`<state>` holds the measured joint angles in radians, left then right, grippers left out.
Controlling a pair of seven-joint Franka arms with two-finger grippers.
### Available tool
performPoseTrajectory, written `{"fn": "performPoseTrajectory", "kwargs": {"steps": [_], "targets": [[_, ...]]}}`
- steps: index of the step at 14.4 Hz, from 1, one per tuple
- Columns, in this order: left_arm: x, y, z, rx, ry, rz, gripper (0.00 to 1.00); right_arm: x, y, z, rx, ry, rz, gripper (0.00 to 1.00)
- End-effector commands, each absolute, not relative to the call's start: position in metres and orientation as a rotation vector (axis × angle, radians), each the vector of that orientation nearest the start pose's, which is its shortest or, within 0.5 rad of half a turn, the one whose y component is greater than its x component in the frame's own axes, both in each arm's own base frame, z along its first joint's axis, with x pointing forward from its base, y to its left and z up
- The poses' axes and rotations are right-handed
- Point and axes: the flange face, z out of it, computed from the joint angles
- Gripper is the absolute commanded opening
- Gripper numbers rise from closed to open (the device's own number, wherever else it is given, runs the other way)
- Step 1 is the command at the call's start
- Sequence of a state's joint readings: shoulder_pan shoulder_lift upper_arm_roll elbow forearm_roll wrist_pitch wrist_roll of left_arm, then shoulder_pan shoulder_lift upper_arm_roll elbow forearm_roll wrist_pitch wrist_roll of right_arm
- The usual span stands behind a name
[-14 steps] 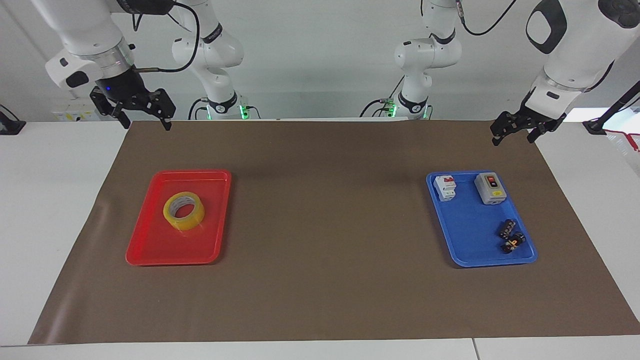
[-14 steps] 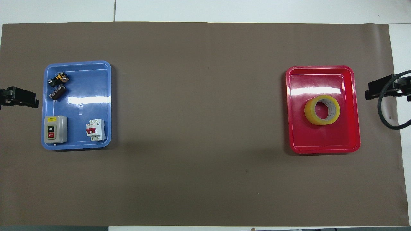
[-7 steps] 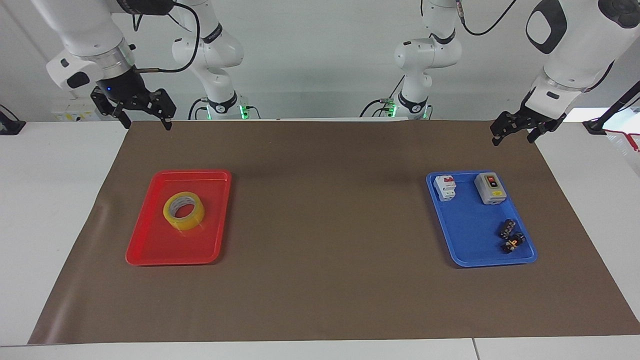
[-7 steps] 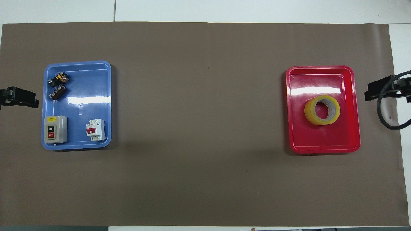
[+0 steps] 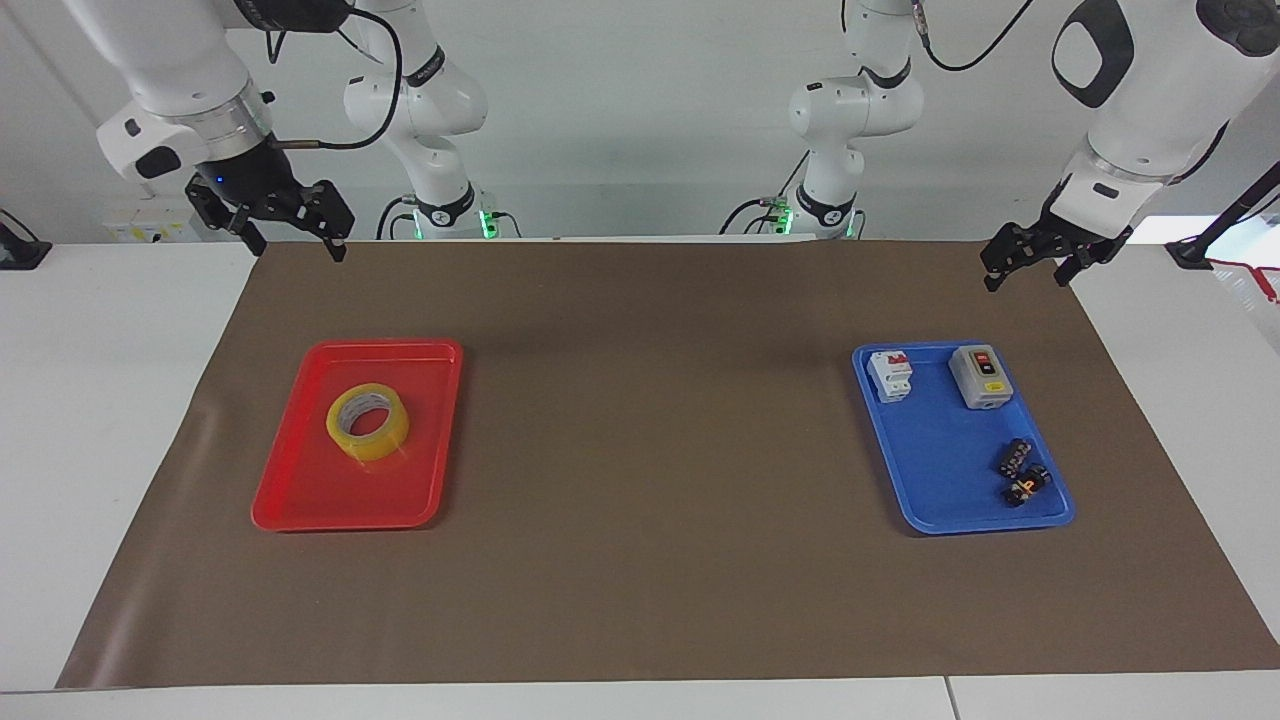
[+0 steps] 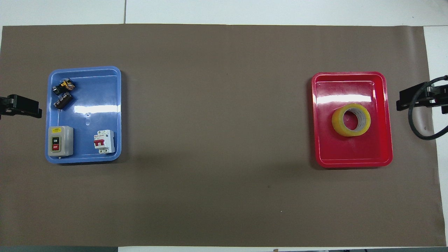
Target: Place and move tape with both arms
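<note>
Right gripper (image 5: 290, 240) jaws open, empty, raised over the brown mat's edge at the right arm's end of the table. Tape (image 5: 367, 422) lies flat, hole up, in the red tray (image 5: 300, 500) at that same end, below the jaws and farther from the robots. Left gripper (image 5: 1035, 262) jaws also open, empty, waiting above the mat near the blue tray (image 5: 940, 500), well apart from tape. Right arm is the nearer one; a top-down reach looks right
</note>
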<state>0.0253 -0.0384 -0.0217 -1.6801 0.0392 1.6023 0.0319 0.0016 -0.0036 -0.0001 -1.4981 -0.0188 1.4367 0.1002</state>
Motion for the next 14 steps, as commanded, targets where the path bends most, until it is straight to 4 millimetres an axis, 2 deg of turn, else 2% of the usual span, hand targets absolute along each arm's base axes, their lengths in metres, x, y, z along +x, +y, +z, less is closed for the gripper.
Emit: {"fn": "performPoseTrajectory", "kwargs": {"steps": [1, 14], "targets": [[0.5417, 0.0065, 0.5971, -3.124, 0.061, 0.070, 1.00, 0.5374, -0.0034, 0.6509, -3.170, 0.074, 0.096, 1.00], [0.5417, 0.0065, 0.5971, -3.124, 0.061, 0.070, 1.00, 0.5348, -0.0002, 0.6537, -3.170, 0.045, 0.111, 1.00]]}}
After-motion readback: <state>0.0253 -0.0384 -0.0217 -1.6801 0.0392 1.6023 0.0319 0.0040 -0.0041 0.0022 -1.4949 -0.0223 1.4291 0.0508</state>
